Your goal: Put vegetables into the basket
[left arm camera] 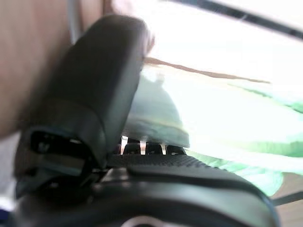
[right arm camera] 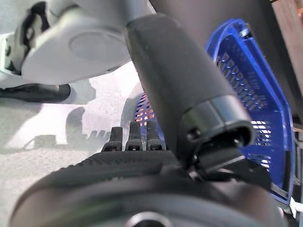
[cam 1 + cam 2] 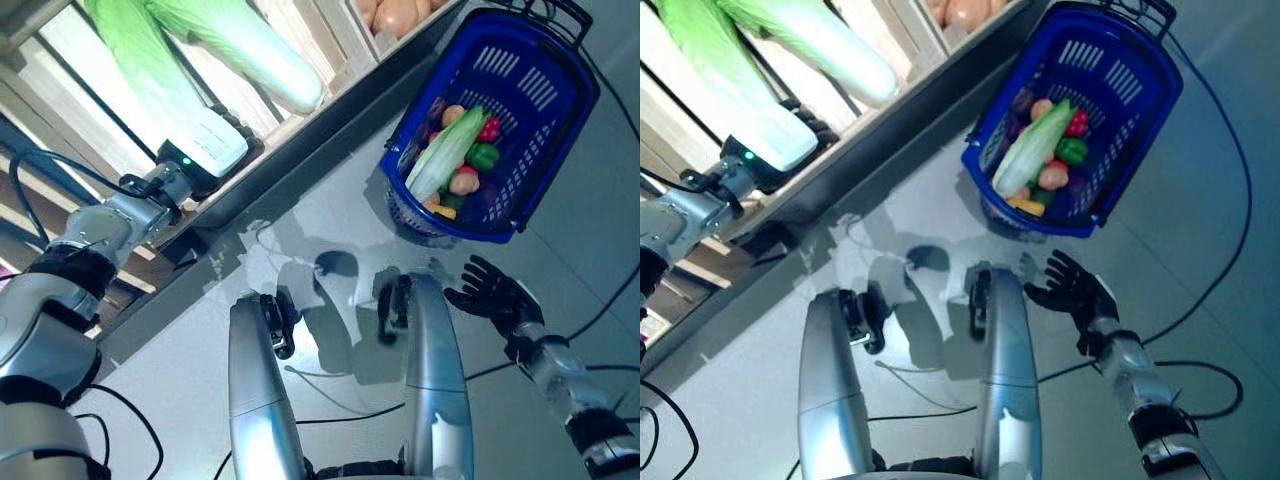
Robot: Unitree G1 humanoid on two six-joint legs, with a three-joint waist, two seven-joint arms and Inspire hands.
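A humanoid robot reaches into a slatted wooden shelf (image 3: pixel 300 40) with its left robot hand (image 3: pixel 215 150) to take hold of a pale green cabbage (image 3: pixel 165 85), one of two long heads lying side by side there. In the head views the hand sits at the white stalk end of the cabbage, at the shelf's front edge; the left wrist view shows the thumb lying against the leafy head, with the fingers over its top. Whether those fingers have truly closed round the cabbage cannot be told from these pictures.

The right robot hand (image 3: pixel 497 293) hangs idle with its fingers spread and empty, just beside the near rim of the blue basket (image 3: pixel 560 130), which stands on the grey floor (image 3: pixel 600 230) in front of the shelf.

The basket is already partly filled: another cabbage (image 3: pixel 445 152) lies slantwise across it, with a green pepper (image 3: pixel 484 155), a small red vegetable (image 3: pixel 489 129) and several round brownish ones around it. The second cabbage (image 3: pixel 255 45) lies untouched on the shelf, and some orange-brown produce (image 3: pixel 395 12) shows in the next compartment. By this evidence the job is well under way but not finished: at least the cabbage now being reached for must be lifted off the shelf and carried across to the basket.
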